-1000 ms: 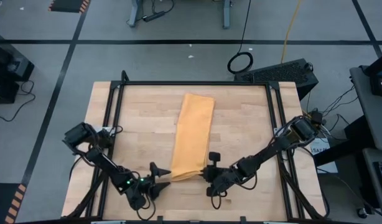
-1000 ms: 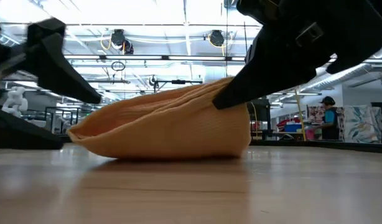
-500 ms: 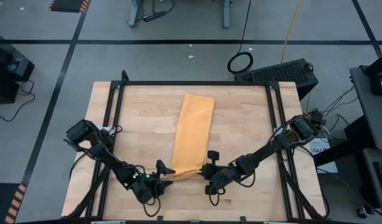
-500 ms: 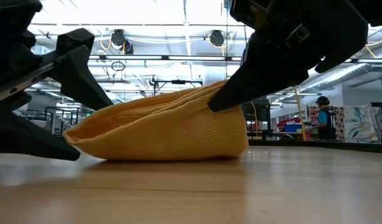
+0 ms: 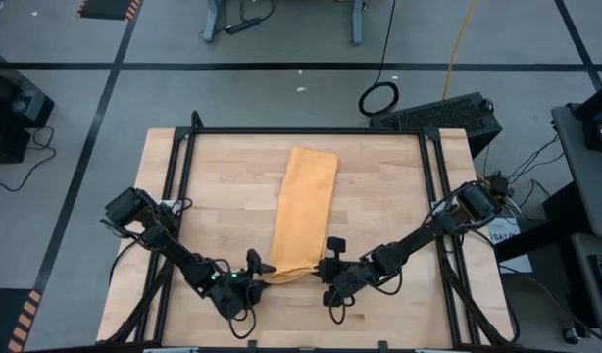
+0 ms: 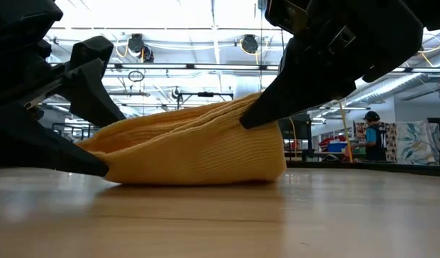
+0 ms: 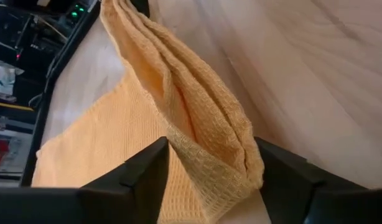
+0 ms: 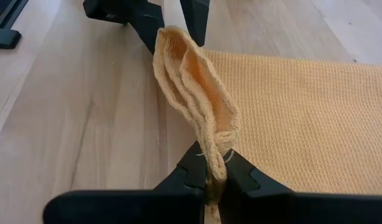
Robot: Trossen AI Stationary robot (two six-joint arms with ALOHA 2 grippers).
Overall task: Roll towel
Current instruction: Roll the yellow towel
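Overhead, both claws at the towel (image 5: 303, 211); up close, right claw (image 8: 216, 176) clamped on it, left claw (image 7: 206, 168) apart.

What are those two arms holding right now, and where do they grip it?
The right gripper pinches the towel at its near end's corner. The left gripper straddles the opposite corner, fingers open, not yet gripping.

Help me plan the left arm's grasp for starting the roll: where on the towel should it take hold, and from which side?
Best bet: the near left corner of the towel, approached from its left edge. The left gripper already straddles the stacked folds there, jaws open. The right gripper is shut on the opposite near corner, lifting that end into a hump, so a matching grip keeps the edge level.
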